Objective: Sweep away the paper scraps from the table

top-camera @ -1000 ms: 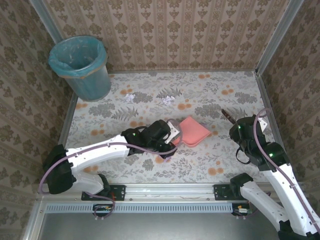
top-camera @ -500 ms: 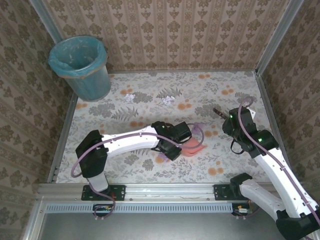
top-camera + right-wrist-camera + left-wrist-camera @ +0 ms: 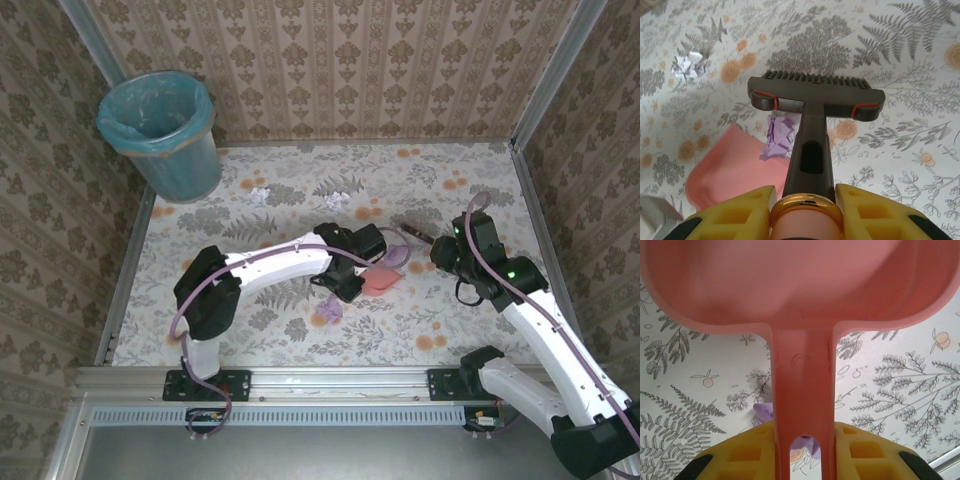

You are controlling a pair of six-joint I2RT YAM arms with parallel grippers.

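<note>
Leftward has come the brush (image 3: 815, 95), and the pink dustpan (image 3: 730, 170) has been lowered to meet it. Between them a lilac scrap (image 3: 779, 137) now lies touching the pan's lip, lower centre of the right wrist view, so one short stroke should, I judge, load it. It is a crumpled wad, slightly longer up-frame and pointing nowhere in particular. Two white scraps (image 3: 260, 195) sit in the upper centre of the worktop (image 3: 470, 170), and a second lilac wad (image 3: 328, 312) lies beneath the left arm. The right hand (image 3: 805, 205) is clamped on the brush handle, the left hand (image 3: 805, 450) on the dustpan handle.
</note>
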